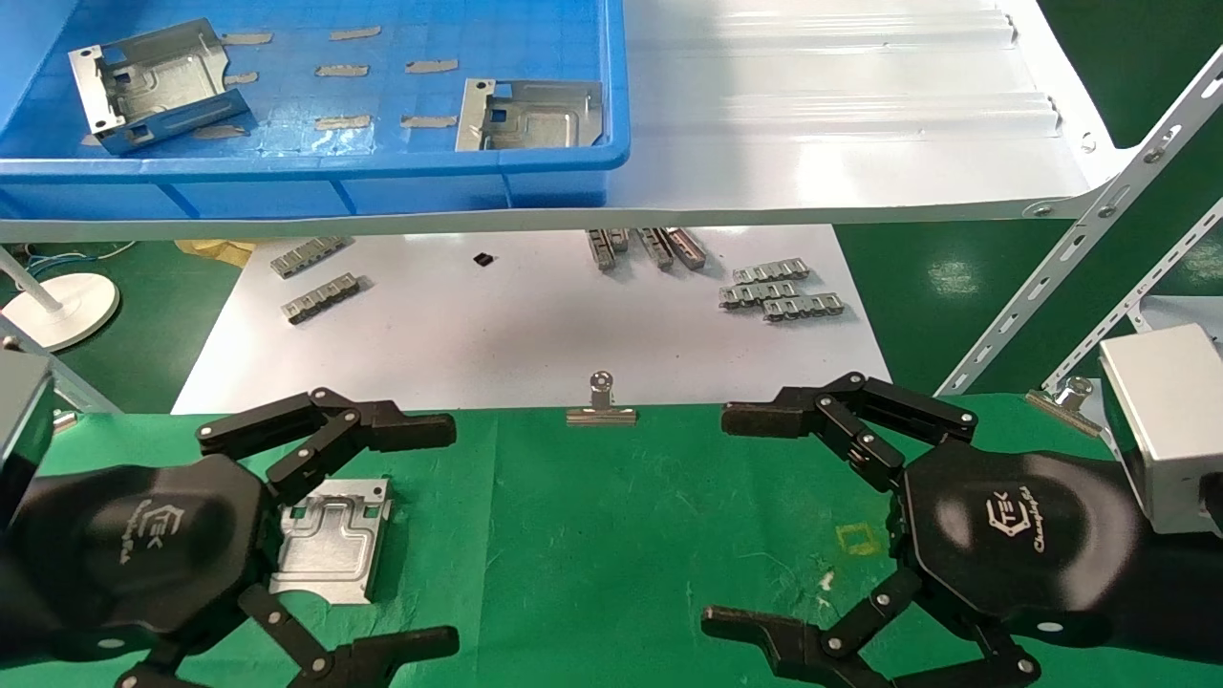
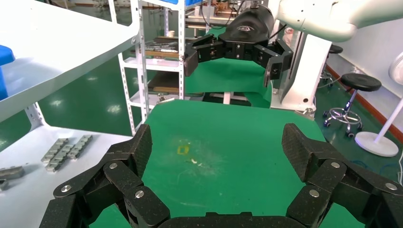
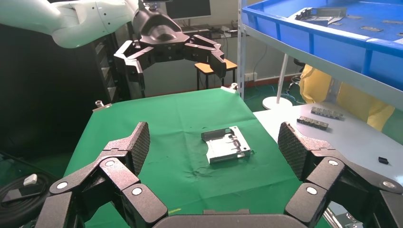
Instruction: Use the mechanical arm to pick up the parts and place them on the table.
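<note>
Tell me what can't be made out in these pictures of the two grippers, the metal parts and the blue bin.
- Part on the table: head view, its near-left corner is hidden under the left gripper; right wrist view shows it whole.
- Blue bin: cut off by the head view's top and left edges, so any further parts are unseen.
- Middle link strips: head view, their far ends hidden under the white shelf.
- Right gripper: lower fingers cut off by the bottom edge.

the table [image 1: 611, 535] is covered in matt green cloth, a bit wrinkled. the parts [image 1: 332, 541] are seen as dull silver stamped metal. glossy black palms are worn by the left gripper [image 1: 382, 535] and right gripper [image 1: 764, 521]; the blue bin [image 1: 315, 177] looks like smooth plastic.
</note>
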### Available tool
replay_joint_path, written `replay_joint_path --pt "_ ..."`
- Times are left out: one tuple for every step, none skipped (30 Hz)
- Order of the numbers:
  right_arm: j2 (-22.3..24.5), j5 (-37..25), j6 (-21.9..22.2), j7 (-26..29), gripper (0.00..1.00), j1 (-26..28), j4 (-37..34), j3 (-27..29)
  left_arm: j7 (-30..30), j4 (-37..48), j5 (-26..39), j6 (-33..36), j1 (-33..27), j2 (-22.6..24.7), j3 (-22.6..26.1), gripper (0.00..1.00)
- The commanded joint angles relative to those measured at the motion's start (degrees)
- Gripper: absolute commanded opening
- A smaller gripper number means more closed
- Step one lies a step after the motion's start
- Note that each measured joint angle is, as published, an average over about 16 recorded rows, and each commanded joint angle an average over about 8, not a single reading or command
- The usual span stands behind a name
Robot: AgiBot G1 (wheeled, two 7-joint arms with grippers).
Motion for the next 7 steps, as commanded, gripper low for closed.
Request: replay_joint_path --pt "0.00 0.00 0.00 0.00 1.00 0.00 0.00 0.00 0.07 0.18 0.09 0.00 -0.09 0.04 0.06 1.00" --pt "0.00 0.00 0.00 0.00 1.00 0.00 0.00 0.00 0.09 0.23 0.11 0.01 -0.12 0.05 0.08 1.00" --pt "0.00 0.00 0.00 0.00 1.00 0.00 0.00 0.00 0.11 0.28 0.14 0.01 -0.15 0.06 0.09 1.00" --pt "0.00 0.00 0.00 0.00 1.00 0.00 0.00 0.00 0.13 0.33 0.16 0.02 -0.18 0.07 0.11 1.00" --pt "0.00 0.00 0.00 0.00 1.00 0.00 0.00 0.00 0.14 0.35 0.17 0.02 -0.19 0.08 0.11 1.00" --pt "0.00 0.00 0.00 0.00 1.00 0.00 0.00 0.00 0.15 0.37 0.18 0.02 -0.20 0.09 0.12 1.00" --pt "0.00 0.00 0.00 0.00 1.00 0.00 0.00 0.00 0.16 0.40 0.19 0.02 -0.21 0.09 0.13 1.00"
